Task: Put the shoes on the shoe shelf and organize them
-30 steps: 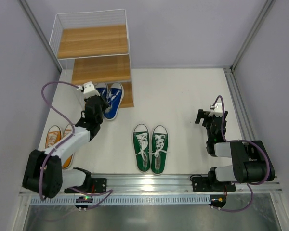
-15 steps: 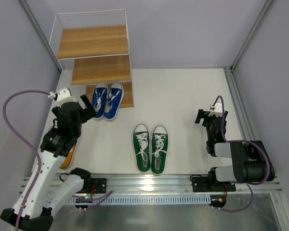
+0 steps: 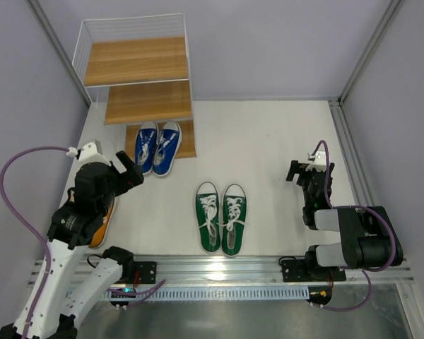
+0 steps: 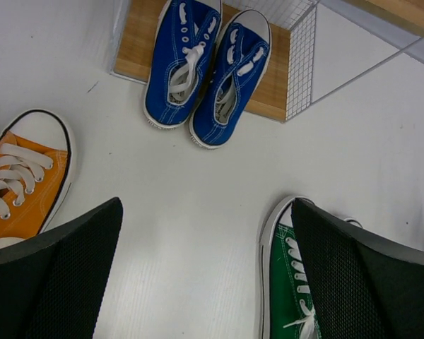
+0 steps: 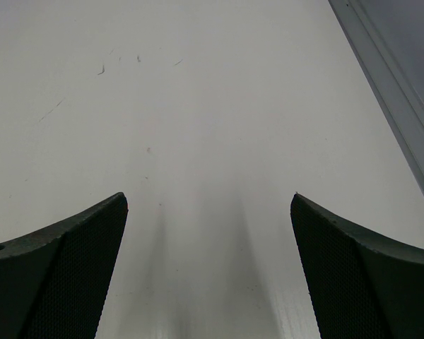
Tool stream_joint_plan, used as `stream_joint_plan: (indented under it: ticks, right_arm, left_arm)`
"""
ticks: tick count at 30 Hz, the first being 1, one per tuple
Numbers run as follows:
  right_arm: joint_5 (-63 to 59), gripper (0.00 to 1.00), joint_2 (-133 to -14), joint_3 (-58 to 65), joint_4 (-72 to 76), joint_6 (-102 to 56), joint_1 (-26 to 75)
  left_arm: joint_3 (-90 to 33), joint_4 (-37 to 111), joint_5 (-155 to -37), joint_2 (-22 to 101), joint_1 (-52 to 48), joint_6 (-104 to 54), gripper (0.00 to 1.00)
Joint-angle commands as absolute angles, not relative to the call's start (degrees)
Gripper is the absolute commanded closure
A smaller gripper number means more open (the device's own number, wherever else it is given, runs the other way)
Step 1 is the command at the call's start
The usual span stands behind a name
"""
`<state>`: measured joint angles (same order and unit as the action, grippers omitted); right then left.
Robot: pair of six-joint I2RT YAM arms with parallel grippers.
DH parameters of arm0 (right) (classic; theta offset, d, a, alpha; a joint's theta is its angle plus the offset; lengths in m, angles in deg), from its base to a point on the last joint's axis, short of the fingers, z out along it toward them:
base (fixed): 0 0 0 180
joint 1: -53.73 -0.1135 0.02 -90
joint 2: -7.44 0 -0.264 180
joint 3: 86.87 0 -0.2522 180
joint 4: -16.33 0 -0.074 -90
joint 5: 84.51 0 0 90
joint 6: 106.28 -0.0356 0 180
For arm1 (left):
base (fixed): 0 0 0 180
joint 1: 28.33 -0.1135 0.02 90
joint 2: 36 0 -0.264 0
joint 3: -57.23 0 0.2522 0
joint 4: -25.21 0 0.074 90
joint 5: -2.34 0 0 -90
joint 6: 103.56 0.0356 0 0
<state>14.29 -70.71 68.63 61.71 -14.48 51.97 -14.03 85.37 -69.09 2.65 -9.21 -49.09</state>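
Left gripper (image 3: 129,170) released, fingers wide apart, nothing between them, hovering above table (image 3: 268,141). Count: three pairs of shoes, one shelf, three tiers. Blue pair (image 3: 159,147) straight ahead of left gripper, toes on bottom board of shoe shelf (image 3: 148,103), heels hanging off board's near edge. Orange pair (image 4: 21,180) down to its left on table, largely under arm in overhead view. Green pair (image 3: 221,217) off to its right on table. One pair shelved, two on table. Right gripper (image 3: 295,173) spread open too, holding nothing, over white table, well apart from every shoe.
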Motion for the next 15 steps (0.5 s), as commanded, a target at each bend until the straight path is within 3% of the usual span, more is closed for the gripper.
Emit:
stream_joint_plan:
  ticks: [1, 7, 12, 15]
  right_arm:
    - [13.9, 0.03, -70.8, 67.6, 66.4, -14.6, 52.1]
    - [13.9, 0.03, -70.7, 67.5, 66.3, -14.6, 52.2]
    - [13.9, 0.03, -70.8, 67.5, 66.4, -14.6, 52.2]
    - [13.9, 0.03, -70.8, 67.5, 66.4, -14.7, 52.2]
  left_arm:
    - [-12.4, 86.4, -64.4, 0.6, -9.3, -46.1, 0.00]
    - [-8.0, 82.1, -59.7, -2.6, -9.3, -50.9, 0.00]
    - [-9.3, 83.3, -54.5, 2.0, -8.8, -52.1, 0.00]
    - [-10.1, 83.4, -46.6, 3.0, -1.3, -52.2, 0.00]
